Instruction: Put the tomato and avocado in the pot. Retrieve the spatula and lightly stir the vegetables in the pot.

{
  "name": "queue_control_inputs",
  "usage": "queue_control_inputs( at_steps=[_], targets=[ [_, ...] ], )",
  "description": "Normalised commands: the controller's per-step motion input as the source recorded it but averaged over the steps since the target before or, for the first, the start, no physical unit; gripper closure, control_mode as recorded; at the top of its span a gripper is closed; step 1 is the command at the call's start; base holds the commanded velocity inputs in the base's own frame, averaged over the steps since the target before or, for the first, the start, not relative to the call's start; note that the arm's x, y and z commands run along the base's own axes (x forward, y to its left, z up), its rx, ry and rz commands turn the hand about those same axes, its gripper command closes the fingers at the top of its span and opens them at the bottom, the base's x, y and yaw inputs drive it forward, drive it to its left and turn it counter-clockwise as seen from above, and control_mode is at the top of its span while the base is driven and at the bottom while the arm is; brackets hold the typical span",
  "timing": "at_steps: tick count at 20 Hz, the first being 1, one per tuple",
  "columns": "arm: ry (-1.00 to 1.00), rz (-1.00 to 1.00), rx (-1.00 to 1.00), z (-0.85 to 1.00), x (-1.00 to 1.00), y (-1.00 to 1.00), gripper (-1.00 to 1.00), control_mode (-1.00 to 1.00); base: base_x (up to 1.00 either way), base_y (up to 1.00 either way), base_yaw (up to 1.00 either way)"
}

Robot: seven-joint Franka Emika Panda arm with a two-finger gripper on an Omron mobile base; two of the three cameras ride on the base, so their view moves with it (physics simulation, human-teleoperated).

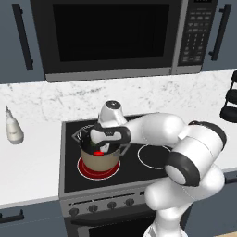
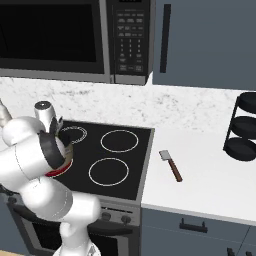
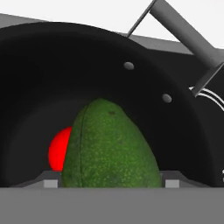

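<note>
Nothing legible anywhere here. The microwave's control panel [image 2: 129, 42] carries rows of tiny pale marks on its keys, and they stay too small and blurred to make out as words or digits; seen from the left base view it's the same story, just pale specks on dark buttons. The knobs on the stove front [image 1: 99, 207] show no readable markings. The small white bottle [image 1: 13, 127] on the counter has no label that can be read. Inside the pot [image 3: 175, 131], the avocado [image 3: 109, 148] and the tomato [image 3: 59, 148] bear no print or sticker either.
</note>
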Motion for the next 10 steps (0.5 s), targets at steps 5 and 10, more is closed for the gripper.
queue_control_inputs(
  at_steps=[5,10],
  targets=[
    [-0.01,0.0,0.0,0.45,-0.11,0.0,-1.0,-1.0,0.0,0.0,0.0],
    [-0.05,-0.01,0.01,0.57,-0.38,-0.1,-1.0,-1.0,0.0,0.0,0.0]
  ],
)
